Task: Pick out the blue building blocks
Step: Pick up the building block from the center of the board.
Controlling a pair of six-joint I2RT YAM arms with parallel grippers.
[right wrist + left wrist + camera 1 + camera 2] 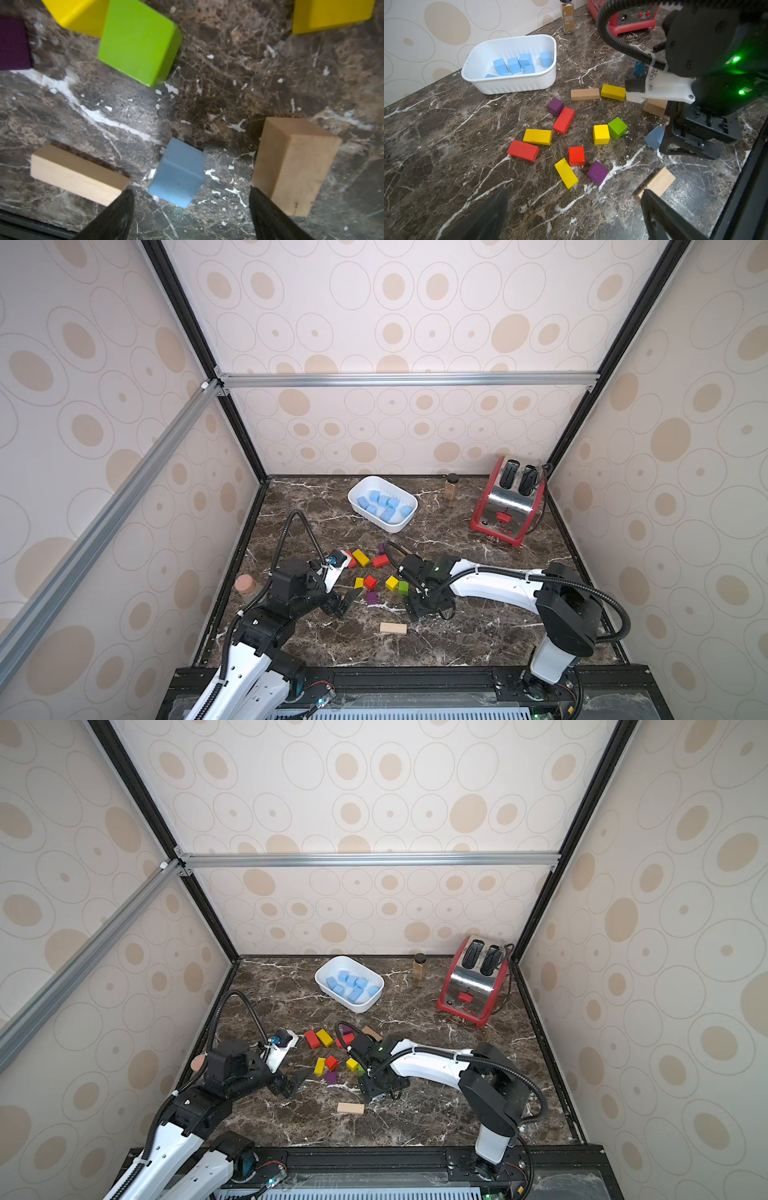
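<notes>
Blue building block (177, 173) lies between downturned, parted right jaws; left jaws spread.

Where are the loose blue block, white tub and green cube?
loose blue block (176, 182): right wrist view, larger face.
white tub (512, 84): left wrist view, ribbed outer wall.
green cube (617, 125): left wrist view, top face.

Blue blocks (513, 65), white tub (512, 85)

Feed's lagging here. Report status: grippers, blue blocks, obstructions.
Left gripper open, empty. Right gripper open, straddling one loose blue cube. Other blue blocks in white tub. Tan blocks close either side.
</notes>
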